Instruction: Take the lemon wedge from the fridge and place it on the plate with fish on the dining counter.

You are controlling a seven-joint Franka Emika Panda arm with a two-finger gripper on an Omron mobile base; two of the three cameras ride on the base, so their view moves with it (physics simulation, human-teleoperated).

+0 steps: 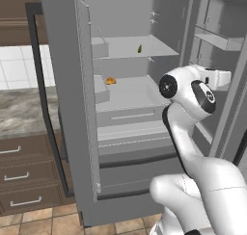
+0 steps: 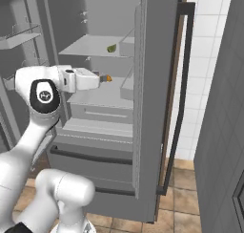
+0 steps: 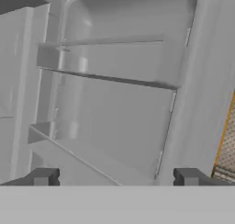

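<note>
1. Left base view: the fridge (image 1: 72, 109) stands with both doors open, and its grey inside is in plain sight. The lemon wedge (image 1: 140, 48) is a tiny green piece lying on the upper shelf (image 1: 130, 47), toward the front and a little right of the middle. One shelf lower, near the left wall, lies a small orange-yellow lump (image 1: 110, 81). The white arm (image 1: 193, 147) rises from the lower right, and its hand points to the right, toward the open right door (image 1: 226, 70). To the left of the fridge there is a marbled counter top (image 1: 21, 111) over brown drawers (image 1: 24, 174).

2. Right base view: the same fridge is seen from the other side. The lemon wedge (image 2: 111, 48) rests on the upper shelf, near a small bin on the door side. The gripper (image 2: 101, 78) is at the end of the white hand, at the height of the lower shelf, with the orange-yellow lump (image 2: 108, 78) just beside its tip. It is below the wedge and well apart from it.

3. Hand view: the two dark fingertips (image 3: 43, 176) stand far from each other, so the tool is wide open and nothing is between them. In front of them are grey fridge wall and shelf ledges.
</note>
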